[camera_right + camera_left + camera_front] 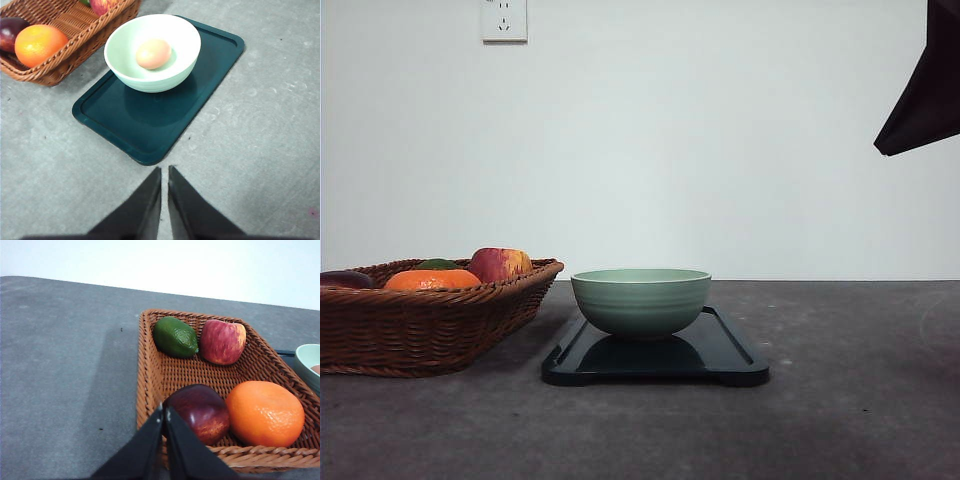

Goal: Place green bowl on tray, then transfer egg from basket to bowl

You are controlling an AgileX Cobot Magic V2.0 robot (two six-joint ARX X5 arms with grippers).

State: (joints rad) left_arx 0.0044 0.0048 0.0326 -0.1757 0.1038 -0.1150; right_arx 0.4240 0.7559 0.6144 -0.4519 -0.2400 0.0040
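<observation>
Dark grey tabletop (840,420) meets a plain white wall (720,140); a power socket (504,19) sits high on the wall.

Front view: the black tray (730,352) lies near the middle of the table. The green bowl (641,300) stands upright on the tray, toward its far end. The wicker basket (430,330) sits at the left edge of the table, just beside the tray and not touching it. Above the basket rim an orange (432,279), a red apple (500,264), part of a green fruit (437,264) and a dark fruit (345,279) are visible. A dark object (925,90) hangs at the upper right.

Left wrist view: the left gripper (165,412) is positioned over the near rim of the basket (145,390), its fingers pressed together with nothing between them. Inside the basket lie a dark red fruit (200,412), an orange (265,413), a red apple (223,341) and a green lime-like fruit (175,337). The bowl's rim (306,360) appears beyond the basket.

Right wrist view: the right gripper (164,172) is positioned above bare table just off one corner of the tray (150,125), fingers nearly touching and holding nothing. The bowl (150,75) rests on the tray at the end nearer the basket (75,40). The egg (153,53) lies inside the bowl.
</observation>
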